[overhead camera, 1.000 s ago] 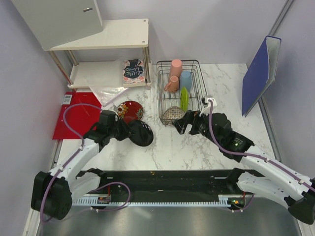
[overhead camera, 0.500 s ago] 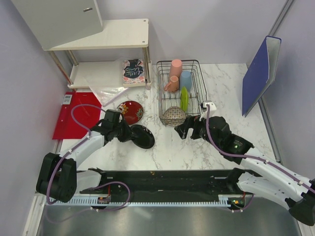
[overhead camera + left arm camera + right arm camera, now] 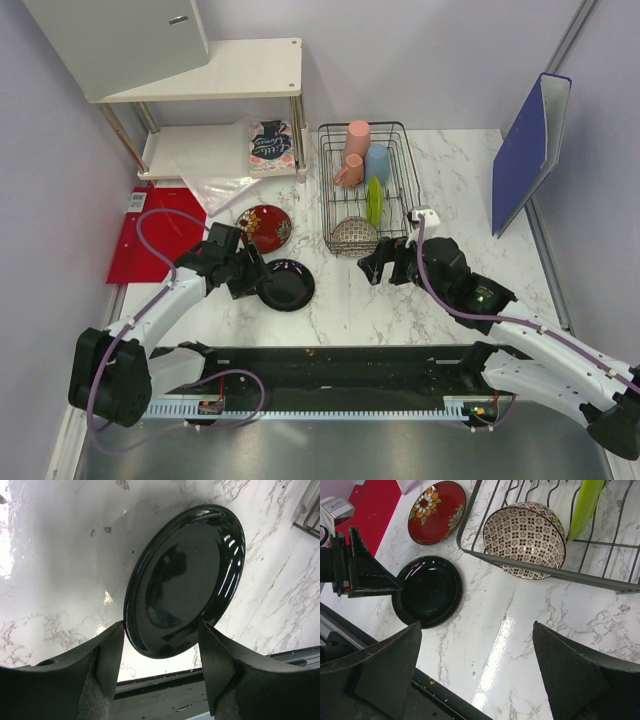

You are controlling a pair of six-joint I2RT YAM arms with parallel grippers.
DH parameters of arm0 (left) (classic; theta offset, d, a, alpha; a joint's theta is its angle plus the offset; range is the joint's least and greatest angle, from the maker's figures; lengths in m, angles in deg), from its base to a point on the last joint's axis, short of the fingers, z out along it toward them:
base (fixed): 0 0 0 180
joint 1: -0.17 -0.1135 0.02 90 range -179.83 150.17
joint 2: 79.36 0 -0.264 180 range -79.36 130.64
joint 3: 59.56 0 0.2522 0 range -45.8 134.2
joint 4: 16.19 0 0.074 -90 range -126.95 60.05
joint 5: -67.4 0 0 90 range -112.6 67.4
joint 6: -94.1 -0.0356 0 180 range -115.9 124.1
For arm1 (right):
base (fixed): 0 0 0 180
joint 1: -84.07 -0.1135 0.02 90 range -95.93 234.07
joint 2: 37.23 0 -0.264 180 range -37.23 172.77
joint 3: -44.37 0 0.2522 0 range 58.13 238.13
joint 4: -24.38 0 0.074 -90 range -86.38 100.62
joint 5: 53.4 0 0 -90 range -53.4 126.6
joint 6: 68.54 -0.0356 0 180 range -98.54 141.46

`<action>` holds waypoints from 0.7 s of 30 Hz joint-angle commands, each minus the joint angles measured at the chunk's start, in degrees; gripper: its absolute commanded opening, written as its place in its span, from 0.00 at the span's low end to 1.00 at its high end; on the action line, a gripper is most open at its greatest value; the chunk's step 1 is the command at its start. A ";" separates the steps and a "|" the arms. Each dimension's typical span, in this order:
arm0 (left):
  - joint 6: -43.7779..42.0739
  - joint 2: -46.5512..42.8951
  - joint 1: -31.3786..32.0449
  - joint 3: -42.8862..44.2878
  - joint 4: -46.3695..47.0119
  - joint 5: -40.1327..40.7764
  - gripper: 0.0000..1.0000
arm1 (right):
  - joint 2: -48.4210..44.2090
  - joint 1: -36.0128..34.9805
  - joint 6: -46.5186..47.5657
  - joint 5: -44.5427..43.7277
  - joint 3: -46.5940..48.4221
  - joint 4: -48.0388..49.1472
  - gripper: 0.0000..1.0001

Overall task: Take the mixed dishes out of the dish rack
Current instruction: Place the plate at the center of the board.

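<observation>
The glossy black plate (image 3: 285, 285) (image 3: 185, 580) lies flat on the marble, left of the dish rack (image 3: 325, 190). My left gripper (image 3: 255, 275) (image 3: 161, 623) is open, its fingers standing either side of the plate's near rim. The dark red patterned plate (image 3: 265, 225) (image 3: 436, 512) lies just behind it. In the rack stand the patterned bowl (image 3: 352, 235) (image 3: 525, 540), the lime-green plate (image 3: 373, 200), a light-blue cup (image 3: 377, 163), a tall pink cup (image 3: 357, 140) and a small pink mug (image 3: 348, 172). My right gripper (image 3: 375, 262) (image 3: 476, 625) hovers wide open and empty in front of the bowl.
A white shelf (image 3: 220, 75) with a floral packet (image 3: 270, 143) stands at the back left. A red mat (image 3: 150, 235) and a clear plastic bag (image 3: 215, 180) lie at the left. A blue folder (image 3: 528, 150) leans at the right wall. A black rail (image 3: 330, 365) runs along the near edge.
My left gripper has opened and let go of the black plate, which went from tilted to flat on the table. The right gripper drew back slightly from the rack.
</observation>
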 commanded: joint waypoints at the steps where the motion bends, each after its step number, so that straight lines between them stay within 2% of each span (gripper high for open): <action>1: -2.55 -4.38 0.04 3.56 -5.11 2.33 0.68 | -0.94 -0.03 0.96 -0.63 0.00 -0.06 0.98; 4: -3.69 -7.89 -0.05 4.88 -8.98 4.70 0.73 | -1.56 -0.12 1.40 -1.59 0.08 -0.59 0.98; 13: -4.49 -13.17 0.04 7.17 -12.16 5.59 0.72 | -1.47 -0.12 2.37 -3.96 -0.36 -1.11 0.98; 17: -3.70 -17.74 0.04 6.56 -8.12 5.85 0.67 | 0.72 -0.12 4.56 -12.03 2.18 -2.17 0.98; 20: -3.17 -20.03 0.04 5.86 -4.26 4.54 0.65 | 6.76 -0.12 6.85 -23.71 5.43 -2.52 0.98; 21: -2.99 -20.47 0.04 5.77 -3.55 4.27 0.65 | 8.53 -0.03 7.72 -30.36 6.58 -2.70 0.98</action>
